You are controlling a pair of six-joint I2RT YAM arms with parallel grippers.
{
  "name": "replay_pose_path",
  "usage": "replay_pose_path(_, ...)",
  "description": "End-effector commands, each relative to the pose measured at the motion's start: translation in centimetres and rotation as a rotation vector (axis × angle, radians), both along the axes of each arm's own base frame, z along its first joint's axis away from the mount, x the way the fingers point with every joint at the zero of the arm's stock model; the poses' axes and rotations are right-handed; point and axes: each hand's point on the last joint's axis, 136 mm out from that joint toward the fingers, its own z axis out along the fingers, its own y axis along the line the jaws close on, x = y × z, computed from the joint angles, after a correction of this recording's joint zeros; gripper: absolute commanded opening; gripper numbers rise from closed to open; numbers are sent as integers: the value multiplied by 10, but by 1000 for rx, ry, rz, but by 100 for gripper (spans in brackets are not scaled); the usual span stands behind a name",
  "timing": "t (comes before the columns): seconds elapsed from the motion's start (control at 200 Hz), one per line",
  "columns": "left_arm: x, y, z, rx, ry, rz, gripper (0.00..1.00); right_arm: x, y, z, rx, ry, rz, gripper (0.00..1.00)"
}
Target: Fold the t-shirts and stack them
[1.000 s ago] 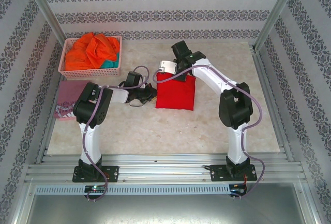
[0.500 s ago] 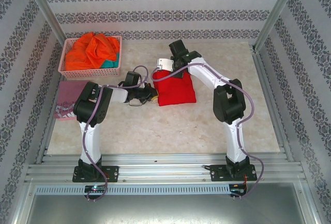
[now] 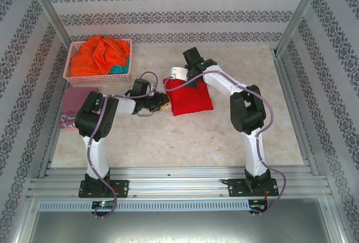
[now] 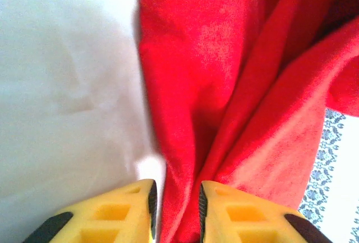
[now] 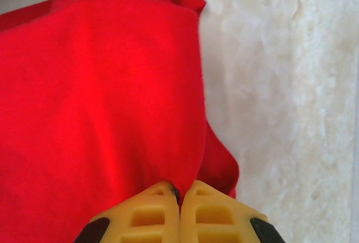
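The right pincer [image 3: 186, 65], seen from above, is clamped on the far edge of the red t-shirt [image 3: 192, 100], which lies as a rough folded square near the middle of the bench [image 3: 185, 142]. The left pincer [image 3: 161, 104] sits at the shirt's left edge, low on the cloth. With one arm at the far edge and one at the side, this looks like the dressing of a fold. A maroon t-shirt [image 3: 71, 107] lies flat by the bench's left edge, probably the base of the stack. The pink basket [image 3: 99, 78] in the far-left corner holds the orange t-shirt [image 3: 101, 52] heaped over a teal one [image 3: 116, 69], both yet unfolded.

From the left wrist, the left pincer [image 4: 176, 189] stands narrowly parted. A ridge of red t-shirt [image 4: 224, 86] runs through the gap, but a sliver of bench shows beside one finger [image 4: 134, 198] — so the cloth seems loose, not pinched.

From the right wrist, the right pincer [image 5: 179, 189] is fully closed, a hem of the red t-shirt [image 5: 101, 86] nipped between the tips — likely to keep that layer taut and square.
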Motion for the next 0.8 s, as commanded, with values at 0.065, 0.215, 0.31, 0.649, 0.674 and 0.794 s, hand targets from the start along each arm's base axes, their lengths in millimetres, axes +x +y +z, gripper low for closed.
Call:
replay_pose_path(0.065,12,46,-11,123,21,165,32,-5,1,32,70,-35,-4,0)
replay_pose_path(0.215,39,55,-7,144,1,217,35,-11,5,32,87,-26,3,0)
replay_pose_path(0.31,58,58,-6,167,-11,233,35,-12,6,30,88,-20,6,0)
replay_pose_path(0.649,107,45,0,159,-39,202,35,-11,9,28,100,-13,15,0)
replay_pose_path(0.674,109,44,1,153,-40,198,33,-11,9,28,98,-13,16,0)
replay_pose_path(0.794,113,32,4,125,-37,161,32,-9,10,26,102,-9,16,0)
